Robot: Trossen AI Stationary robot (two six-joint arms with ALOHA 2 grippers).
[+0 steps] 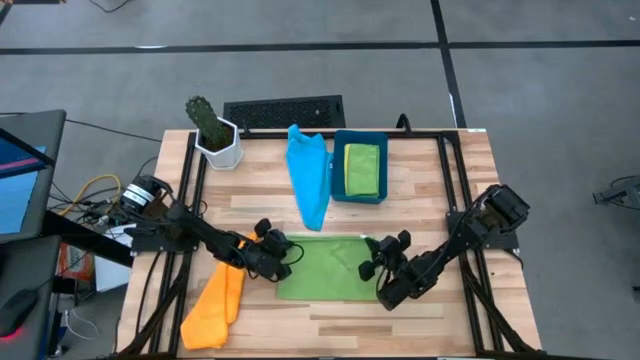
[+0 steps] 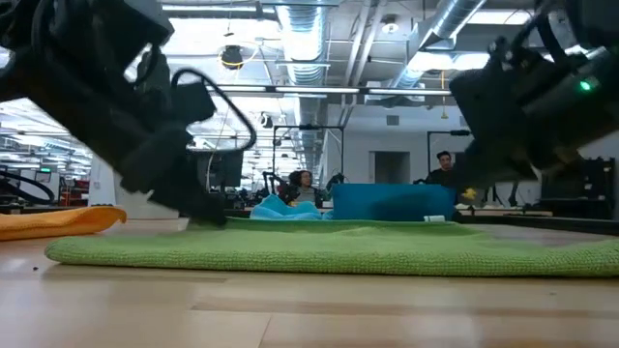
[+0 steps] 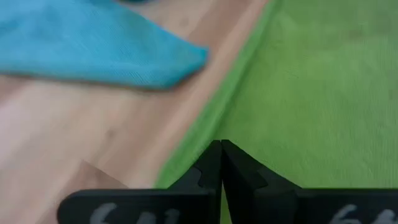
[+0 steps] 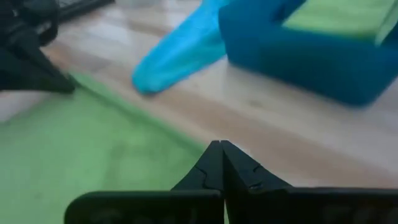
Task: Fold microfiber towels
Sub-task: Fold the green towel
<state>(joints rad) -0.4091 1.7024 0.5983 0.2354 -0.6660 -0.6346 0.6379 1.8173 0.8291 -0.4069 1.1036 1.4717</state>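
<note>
A green towel [image 1: 325, 270] lies spread flat on the wooden table, toward its near edge. My left gripper [image 3: 221, 148] is shut, its tips low at the towel's left edge [image 2: 205, 215]. My right gripper [image 4: 221, 147] is also shut. It stands over the towel's far right corner [image 1: 374, 248], above the cloth. An orange towel [image 1: 215, 305] lies bunched at the near left. A light blue towel [image 1: 310, 178] lies at the far middle, just left of the dark blue bin [image 1: 336, 170]. The bin holds a folded yellow-green towel [image 1: 362, 168]. My left gripper has its shut fingertips [image 3: 211, 163] down at the green towel's left edge [image 3: 198, 134], slanting down from the table's left side. I cannot tell whether they touch the cloth. My right gripper touches nothing.
A potted cactus [image 1: 213, 133] stands at the far left corner. A black keyboard [image 1: 284, 111] lies beyond the table's far edge. Bare wood shows between the green towel and the bin. In the low view, people sit in the room behind the table.
</note>
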